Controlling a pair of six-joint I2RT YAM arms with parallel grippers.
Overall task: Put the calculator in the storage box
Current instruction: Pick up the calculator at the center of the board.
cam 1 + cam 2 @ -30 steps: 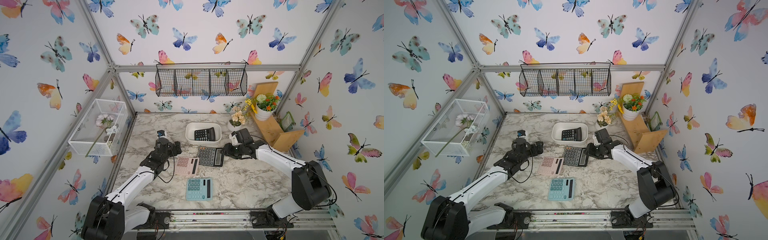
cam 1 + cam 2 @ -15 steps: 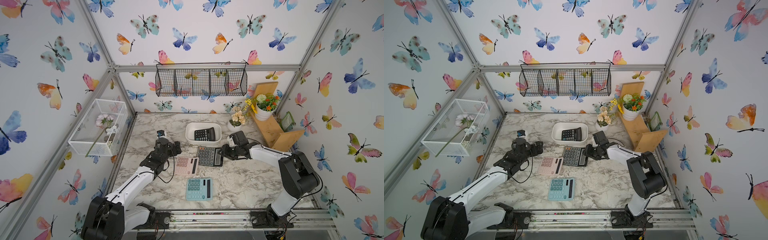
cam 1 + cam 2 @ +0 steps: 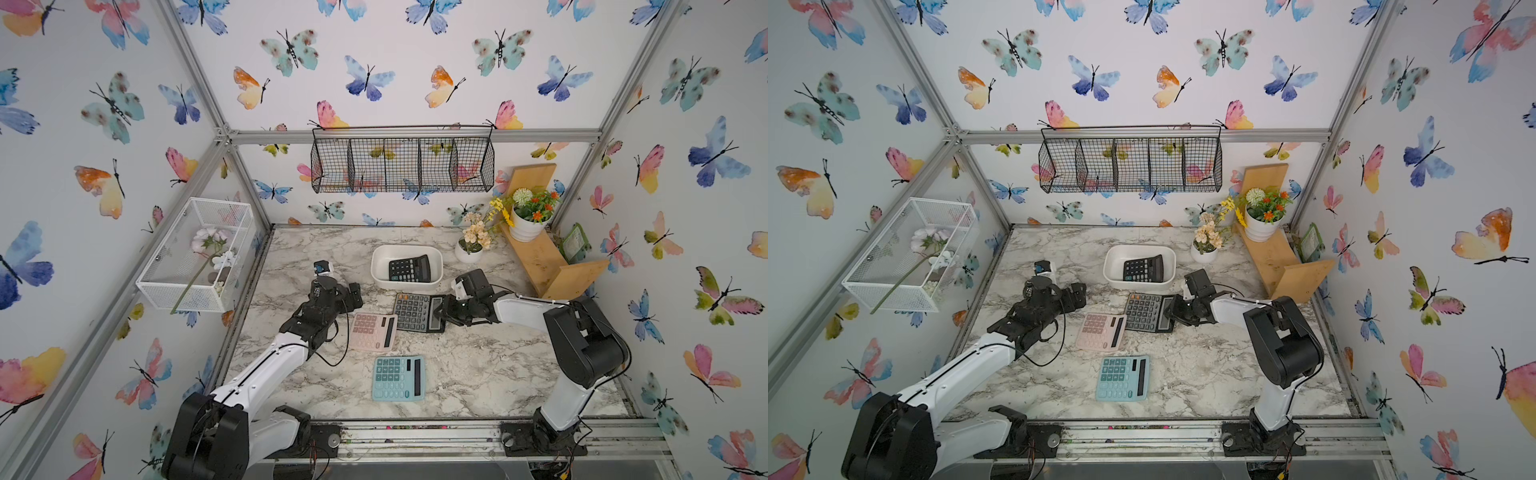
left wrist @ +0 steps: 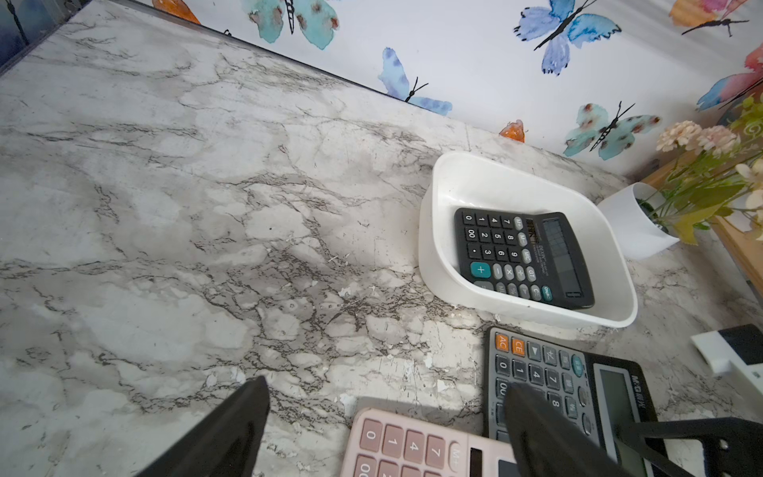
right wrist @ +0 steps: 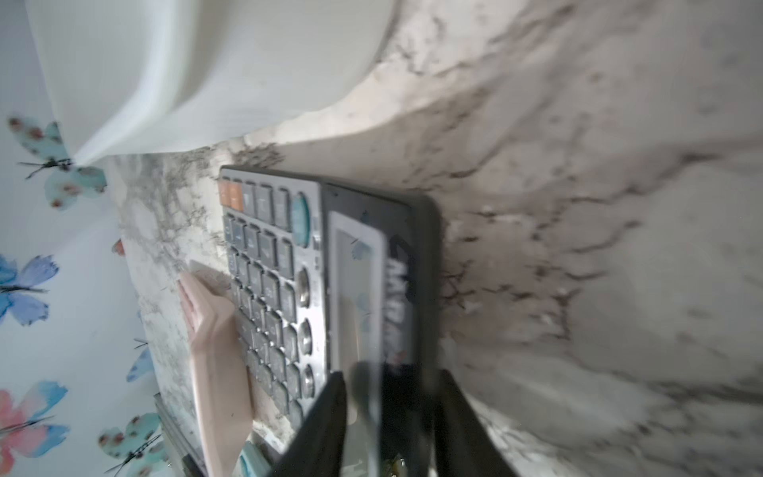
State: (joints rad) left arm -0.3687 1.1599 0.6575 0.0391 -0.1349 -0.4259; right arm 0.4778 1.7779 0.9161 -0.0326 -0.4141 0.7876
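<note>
My right claw pinches the display end of the grey calculator at the middle of the table, just before the storage box nearer the rear edge; my left claw stands spread

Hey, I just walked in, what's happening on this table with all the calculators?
The right hand pinches the display end of the grey calculator, which lies on the table beside the white storage box. A black calculator already sits in that box. The left hand hovers open near the pink calculator; the teal calculator lies untouched.
</note>
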